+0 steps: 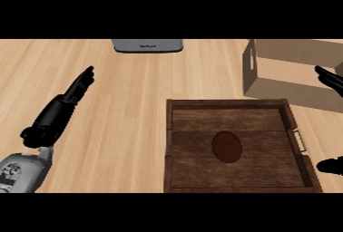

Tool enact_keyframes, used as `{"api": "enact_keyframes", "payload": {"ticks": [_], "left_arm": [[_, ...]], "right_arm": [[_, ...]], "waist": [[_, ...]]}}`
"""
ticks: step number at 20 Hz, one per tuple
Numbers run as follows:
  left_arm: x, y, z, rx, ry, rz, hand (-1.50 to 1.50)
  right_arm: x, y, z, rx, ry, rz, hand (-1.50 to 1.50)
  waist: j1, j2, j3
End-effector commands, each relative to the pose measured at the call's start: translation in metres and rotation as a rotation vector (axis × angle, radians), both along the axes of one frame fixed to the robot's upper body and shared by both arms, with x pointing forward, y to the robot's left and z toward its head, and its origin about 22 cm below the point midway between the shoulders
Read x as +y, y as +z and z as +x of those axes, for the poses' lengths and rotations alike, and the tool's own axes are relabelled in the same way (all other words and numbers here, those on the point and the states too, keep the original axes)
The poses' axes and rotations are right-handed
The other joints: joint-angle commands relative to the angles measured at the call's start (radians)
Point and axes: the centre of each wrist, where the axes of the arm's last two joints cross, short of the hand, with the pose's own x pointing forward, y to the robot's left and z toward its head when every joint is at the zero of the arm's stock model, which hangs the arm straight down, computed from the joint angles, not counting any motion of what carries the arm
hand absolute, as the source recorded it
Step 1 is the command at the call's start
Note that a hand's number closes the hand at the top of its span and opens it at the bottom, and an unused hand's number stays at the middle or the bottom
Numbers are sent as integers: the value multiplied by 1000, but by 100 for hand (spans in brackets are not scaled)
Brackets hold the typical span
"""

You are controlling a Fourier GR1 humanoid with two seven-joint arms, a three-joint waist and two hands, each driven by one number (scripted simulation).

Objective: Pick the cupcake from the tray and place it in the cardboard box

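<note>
The wooden tray (175,149) sits at about five o'clock on the counter (120,118); on its middle plank lies a dark reddish-brown oval (226,146), which I take to be the cupcake seen from straight above, though its shape gives little away; nothing touches it. The cardboard box (285,74) stands at two o'clock, just beyond the tray's far right corner, its top open.

The left hand (79,86) shows at nine o'clock, fingers straight and together, pointing up the view and holding nothing; it looks to be resting, well apart from the tray. The right hand (330,78) is only partly in view at three o'clock: dark fingers lie across the box's right edge, and another dark part sits at four o'clock by the tray's near right corner; whether those fingers are spread or curled I cannot tell, and nothing shows in them.

By my reading the pick is not yet done; the cupcake is in the tray and the box holds nothing visible. The risks from here: the right hand, so close to the box, could nudge it as it swings toward the tray; the tray's raised rim could catch fingers coming in low; a soft cupcake could tip or squash if pinched off-centre; a carry too low could clip the box's wall.
</note>
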Motion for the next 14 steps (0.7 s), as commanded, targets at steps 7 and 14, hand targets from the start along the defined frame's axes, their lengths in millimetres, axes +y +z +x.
{"api": "enact_keyframes", "payload": {"ticks": [7, 14], "left_arm": [[-9, 1, -2, -2, -17, 8, 0], [-21, -11, -4, -8, -24, 11, 0]], "right_arm": [[85, 22, -40, 102, 54, -449, -150], [127, 32, -48, 148, -14, -631, -150]], "waist": [[15, -1, -1], [17, 2, -1]]}}
